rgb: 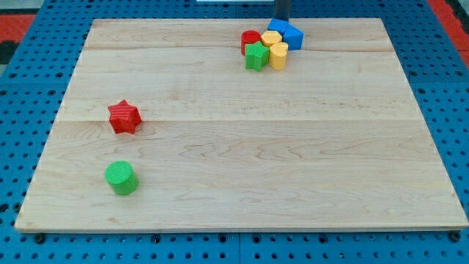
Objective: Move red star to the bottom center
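The red star [124,117] lies on the wooden board [249,169] at the view's left, about mid-height. My tip [282,21] is at the view's top, right of centre, just behind a blue block [293,36]. It is far from the red star, up and to the right of it. The rod's very end is partly hidden behind the blue blocks.
A green cylinder [121,178] stands below the red star, near the bottom left. A tight cluster sits at the top by my tip: a red cylinder [250,41], a green star [256,56], two yellow blocks [278,55] and two blue blocks.
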`<action>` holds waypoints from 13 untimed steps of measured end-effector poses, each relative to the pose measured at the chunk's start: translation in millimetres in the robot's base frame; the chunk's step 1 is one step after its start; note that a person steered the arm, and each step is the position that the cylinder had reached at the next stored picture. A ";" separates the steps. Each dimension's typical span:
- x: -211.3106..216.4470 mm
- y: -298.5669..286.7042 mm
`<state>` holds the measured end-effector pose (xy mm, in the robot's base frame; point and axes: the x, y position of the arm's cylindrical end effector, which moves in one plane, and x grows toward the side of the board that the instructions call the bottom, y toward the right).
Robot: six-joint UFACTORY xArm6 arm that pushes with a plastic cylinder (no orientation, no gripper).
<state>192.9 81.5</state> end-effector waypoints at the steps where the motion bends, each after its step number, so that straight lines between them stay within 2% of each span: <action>1: 0.0 -4.8; 3: 10.8 -30.9; 4: 30.1 -148.4; 5: 84.6 -272.6; 6: 160.7 -322.7; 7: 192.8 -318.3; 9: 234.2 -213.5; 10: 239.2 -266.4; 12: 256.2 -319.5; 13: 278.9 -286.6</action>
<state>471.8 -205.1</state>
